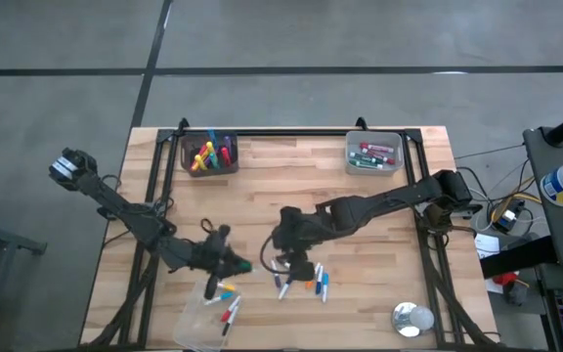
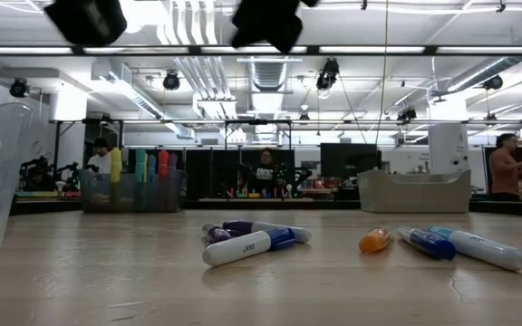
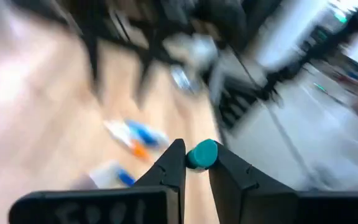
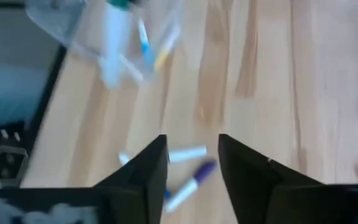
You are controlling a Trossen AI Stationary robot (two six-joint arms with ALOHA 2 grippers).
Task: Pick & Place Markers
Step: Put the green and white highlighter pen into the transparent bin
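Observation:
My left gripper (image 3: 197, 148) is shut on a marker with a teal cap (image 3: 202, 154). In the high view it (image 1: 233, 261) hovers above the far end of a clear container (image 1: 203, 318) that holds a few markers (image 1: 229, 311). My right gripper (image 4: 191, 140) is open and points down over loose markers lying flat on the table (image 1: 303, 282), touching none. A white and purple marker (image 4: 194, 176) lies just below its fingers. In the low view, white, blue, purple and orange markers (image 2: 247, 244) lie on the wood. My left gripper pinches the marker between its two fingers by the teal cap end (image 3: 202, 154), and the white body sticks out past the fingertips. The marker lies along the fingers. It is lifted clear of the table (image 1: 245, 265).
Two bins stand at the table's far edge: the left one (image 1: 209, 154) holds upright bright markers, the right one (image 1: 373, 154) holds red and green ones. A round metal lid (image 1: 411, 319) lies near the near right corner. People stand in the room beyond.

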